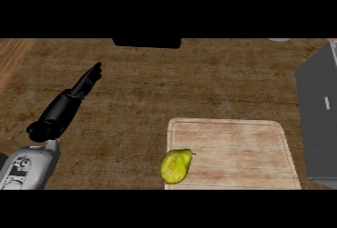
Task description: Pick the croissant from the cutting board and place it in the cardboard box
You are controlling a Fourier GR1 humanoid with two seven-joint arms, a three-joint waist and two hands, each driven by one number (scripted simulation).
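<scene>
A pale wooden cutting board [244, 147] lies at the lower right of the counter. On its left front edge rests a yellow-green, pear-shaped item [175, 166] with a small stem, partly overhanging the board; it does not look like a croissant. My left hand [63, 108] is far to the left of the board, held edge-on with straight fingers [89, 79] pointing away from me, holding nothing. It is well apart from the item. My right hand does not show.
A large grey box-like object [320, 116] with a small white mark fills the right edge, just beside the board. A black object [146, 42] sits at the counter's far edge. Brown counter [197, 80] stretches between them.
</scene>
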